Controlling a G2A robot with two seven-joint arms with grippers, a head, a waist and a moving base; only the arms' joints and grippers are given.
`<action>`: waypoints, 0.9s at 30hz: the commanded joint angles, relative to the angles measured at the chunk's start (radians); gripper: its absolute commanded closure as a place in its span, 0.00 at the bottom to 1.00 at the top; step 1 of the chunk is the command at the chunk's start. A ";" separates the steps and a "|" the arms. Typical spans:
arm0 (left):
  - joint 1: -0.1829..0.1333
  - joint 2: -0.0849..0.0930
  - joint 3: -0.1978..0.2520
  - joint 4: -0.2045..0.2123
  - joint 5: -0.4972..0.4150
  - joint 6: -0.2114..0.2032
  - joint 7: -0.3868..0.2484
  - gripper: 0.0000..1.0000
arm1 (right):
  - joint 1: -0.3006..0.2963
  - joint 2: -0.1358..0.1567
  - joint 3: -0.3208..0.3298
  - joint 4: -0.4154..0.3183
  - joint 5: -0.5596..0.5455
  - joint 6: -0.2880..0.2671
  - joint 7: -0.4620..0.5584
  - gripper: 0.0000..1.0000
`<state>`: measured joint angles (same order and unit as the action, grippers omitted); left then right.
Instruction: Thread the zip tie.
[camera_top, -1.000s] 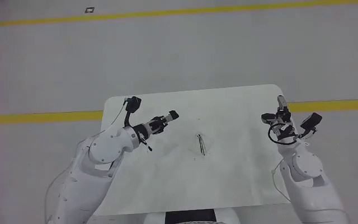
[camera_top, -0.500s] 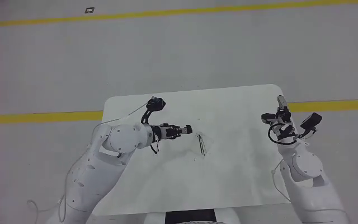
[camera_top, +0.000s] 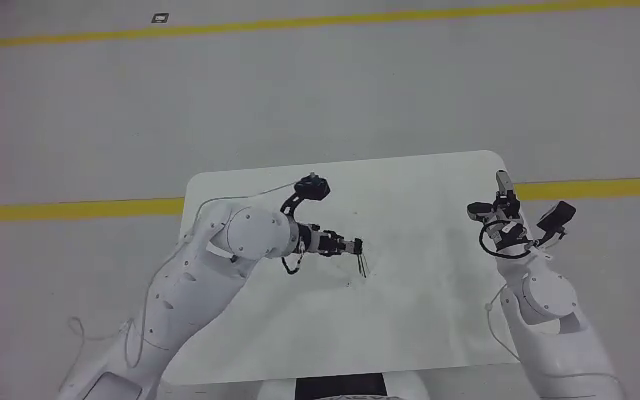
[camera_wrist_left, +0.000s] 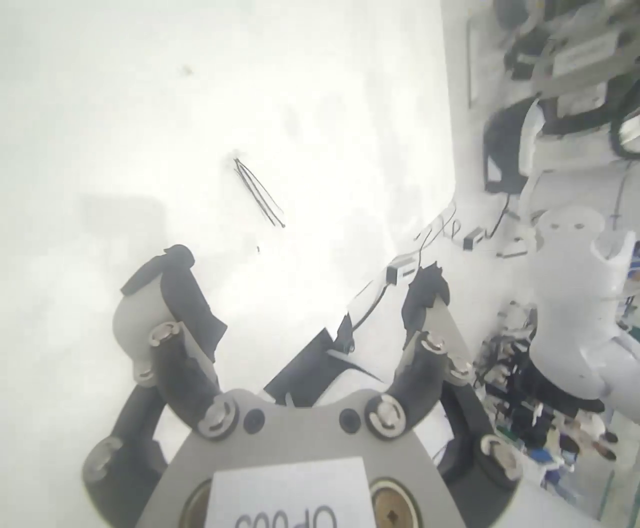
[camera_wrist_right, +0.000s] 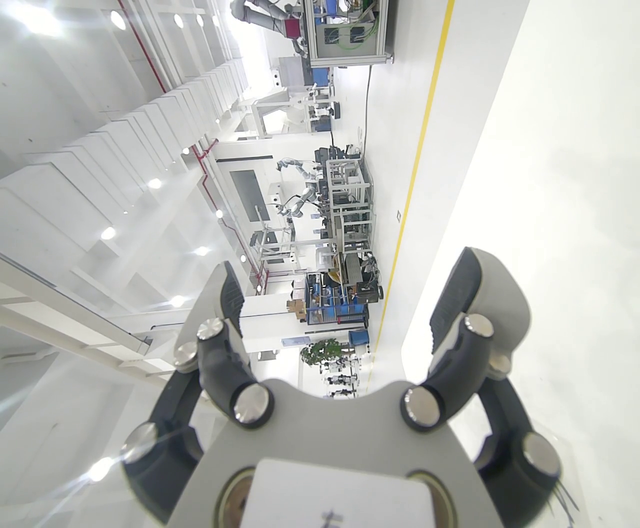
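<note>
The zip tie (camera_top: 360, 260) lay flat near the middle of the white surface (camera_top: 430, 310), looking like a few thin black strands bunched at one end and fanned slightly at the other; whether it was one tie or several could not be told. From above, the left claw (camera_top: 352, 245) sat at the end of the left arm stretched across the surface, with its tips just beside the tie's far end. In the left wrist view the left claw (camera_wrist_left: 300, 267) had its two dark-padded fingers (camera_wrist_left: 175, 260) spread well apart with nothing between them. The zip tie (camera_wrist_left: 259, 194) lay on the surface (camera_wrist_left: 100, 100) just ahead of the fingertips, closer to one finger than the other and touching neither. A tiny dark speck (camera_wrist_left: 258, 248) sat on the surface between the tie and the claw. The right claw (camera_top: 503, 195) was held over the right edge of the surface, well apart from the tie. In its own wrist view the right claw (camera_wrist_right: 347, 272) also stood spread and empty, facing out over the pale floor and its yellow line (camera_wrist_right: 415, 175).
</note>
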<state>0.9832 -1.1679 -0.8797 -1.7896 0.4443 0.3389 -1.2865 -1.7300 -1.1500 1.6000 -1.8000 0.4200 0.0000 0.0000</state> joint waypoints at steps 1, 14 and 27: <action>-0.092 -0.022 0.099 0.062 -0.018 0.001 -0.084 0.00 | 0.000 0.000 0.000 0.000 0.000 0.000 0.000 0.00; -0.122 -0.033 0.153 0.086 -0.017 -0.017 -0.099 0.00 | 0.000 0.000 0.000 0.000 0.000 0.000 0.000 0.00; -0.313 -0.076 0.358 0.257 -0.083 0.001 -0.103 0.00 | 0.000 0.000 0.000 0.000 0.000 0.000 0.000 0.00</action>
<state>0.6705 -1.2441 -0.5217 -1.5329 0.3610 0.3400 -1.3900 -1.7300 -1.1500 1.6000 -1.8000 0.4200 0.0000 0.0000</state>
